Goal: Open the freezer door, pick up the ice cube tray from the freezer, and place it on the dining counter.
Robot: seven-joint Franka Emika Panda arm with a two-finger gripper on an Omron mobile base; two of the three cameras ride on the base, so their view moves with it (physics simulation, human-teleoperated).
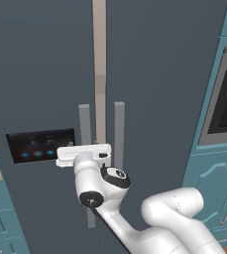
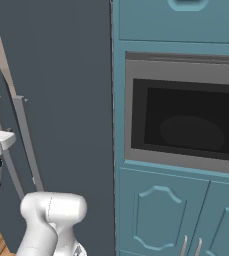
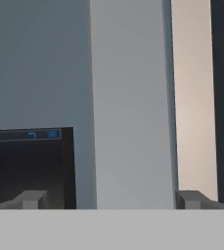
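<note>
Handle (image 3: 130,102) looks stiff; our gripper (image 3: 111,199) stands wide apart around it, so we should clamp its middle.

Count of fixtures, freezer front and adjoining cabinetry

Two dark grey doors; two vertical bar handles (image 1: 85,130) and (image 1: 119,134); one black control panel (image 1: 40,145); one built-in oven (image 2: 186,112); two teal cabinet doors (image 2: 158,212) below it.

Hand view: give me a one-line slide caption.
Open hand straddles the freezer door's grey bar handle, control panel at its left fingertip.
</note>
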